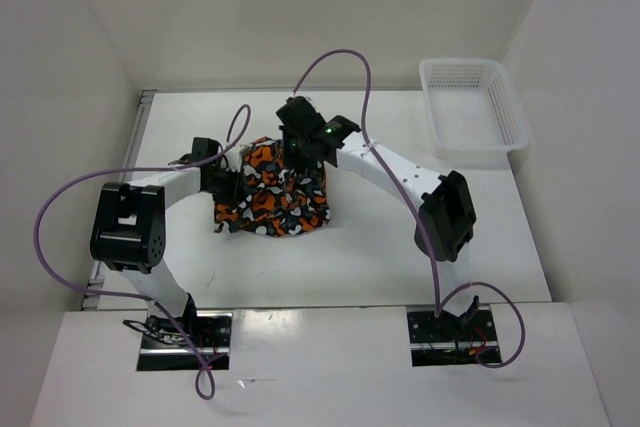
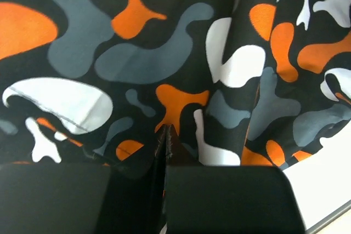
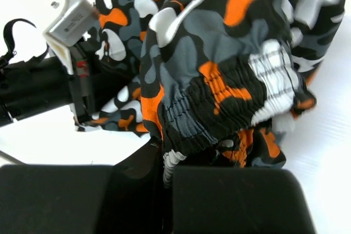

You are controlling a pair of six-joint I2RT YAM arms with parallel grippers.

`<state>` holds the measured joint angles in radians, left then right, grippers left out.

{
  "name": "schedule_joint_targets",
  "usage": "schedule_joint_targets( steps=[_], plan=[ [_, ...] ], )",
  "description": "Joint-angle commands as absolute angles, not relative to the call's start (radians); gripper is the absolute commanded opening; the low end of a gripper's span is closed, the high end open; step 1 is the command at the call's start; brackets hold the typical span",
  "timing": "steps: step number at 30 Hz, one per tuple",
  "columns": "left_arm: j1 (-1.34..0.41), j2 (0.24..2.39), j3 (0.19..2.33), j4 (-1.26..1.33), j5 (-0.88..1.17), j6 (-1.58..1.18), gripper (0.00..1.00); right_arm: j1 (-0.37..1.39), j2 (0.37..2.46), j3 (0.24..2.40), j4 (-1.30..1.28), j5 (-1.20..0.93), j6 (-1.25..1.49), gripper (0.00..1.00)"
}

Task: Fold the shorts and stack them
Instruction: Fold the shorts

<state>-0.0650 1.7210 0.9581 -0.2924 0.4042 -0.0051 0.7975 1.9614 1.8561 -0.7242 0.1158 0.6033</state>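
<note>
Right claw [image 3: 166,160] is being pressed shut on the elastic waistband [image 3: 241,91]. Left claw [image 2: 166,142] is being pinched onto a fold of print. Judged best: the grips should be drawn apart evenly and low, so the bunch is flattened before folding. The shorts [image 1: 275,187] are being held crumpled between both claws, sagging onto the desk [image 1: 400,247] at its middle.

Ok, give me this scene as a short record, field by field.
shorts: crumpled camouflage heap at mid table, not yet folded
left gripper: shut on the shorts, pinching fabric at the heap's left side
right gripper: shut on the shorts, at the elastic waistband, far side of the heap
basket: white mesh, far right corner of the table, apart from the shorts
</note>
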Motion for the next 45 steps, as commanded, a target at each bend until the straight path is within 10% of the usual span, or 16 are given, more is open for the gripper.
schedule_joint_targets(
  steps=[1,5,10,16,23,28,45],
  plan=[
    [-0.067,1.703,0.982,-0.308,0.410,0.000,0.02,0.818,1.993,1.921,-0.689,0.101,0.626,0.00],
    [-0.006,1.585,1.026,-0.389,0.362,0.000,0.18,0.775,1.938,1.815,-0.655,0.110,0.626,0.00],
    [0.061,1.561,1.037,-0.423,0.314,0.000,0.97,0.706,1.797,1.596,-0.614,0.120,0.606,0.00],
    [0.071,1.649,0.985,-0.358,0.314,0.000,1.00,0.692,1.741,1.525,-0.623,0.160,0.575,0.00],
    [0.071,1.726,0.953,-0.272,0.360,0.000,0.66,0.683,1.732,1.505,-0.632,0.169,0.555,0.00],
    [0.071,1.764,0.943,-0.244,0.406,0.000,0.02,0.683,1.755,1.581,-0.632,0.126,0.525,0.00],
    [0.061,1.755,0.943,-0.235,0.425,0.000,0.00,0.862,2.370,2.513,-0.876,0.023,0.565,0.03]
  ],
)
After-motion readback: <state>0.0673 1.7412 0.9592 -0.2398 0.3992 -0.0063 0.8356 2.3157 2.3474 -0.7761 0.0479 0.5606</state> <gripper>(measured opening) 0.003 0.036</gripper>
